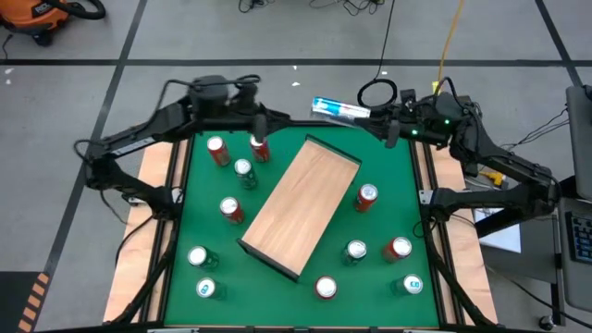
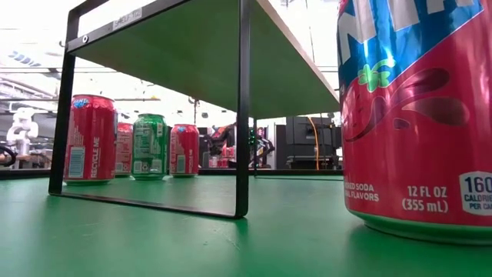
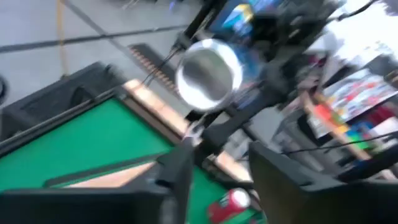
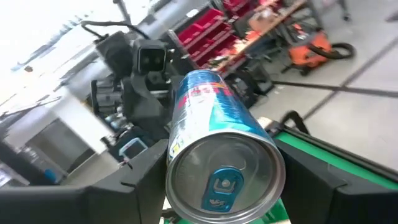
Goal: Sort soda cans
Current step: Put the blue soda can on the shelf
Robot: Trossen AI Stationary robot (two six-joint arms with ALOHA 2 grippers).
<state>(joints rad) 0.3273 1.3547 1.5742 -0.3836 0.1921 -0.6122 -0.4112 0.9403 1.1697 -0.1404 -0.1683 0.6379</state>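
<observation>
Right gripper (image 1: 363, 112) at the table's far edge, right of centre, raised and clamped on a blue can (image 1: 339, 108) held sideways, body pointing left past the far rim; in the right wrist view the blue can (image 4: 217, 152) sits between the two dark fingers (image 4: 140, 180), lid toward the camera. Left gripper (image 1: 260, 129) over the far left part of the green table (image 1: 398, 190), right above a red can (image 1: 260, 148) standing there; its fingers are partly open, the left wrist view is blurred and only shows the other arm's can bottom (image 3: 208, 70) farther off. Wooden board (image 1: 301, 204) lies diagonally across the table's middle, on a black frame. Left of it: red can near far left (image 1: 218, 150), green can (image 1: 244, 171) just beside it, red can (image 1: 231, 210) by the board's left edge, two green cans near the front left (image 1: 197, 258) (image 1: 206, 289). Right of it: red can (image 1: 366, 196), green can (image 1: 355, 251), red can (image 1: 399, 248), teal can (image 1: 411, 285) front right, red can (image 1: 325, 288) front centre. All of these upright. Low view: big red can (image 2: 419, 115) close at right, board frame (image 2: 243, 115) in front, red and green cans (image 2: 149, 146) behind under it
</observation>
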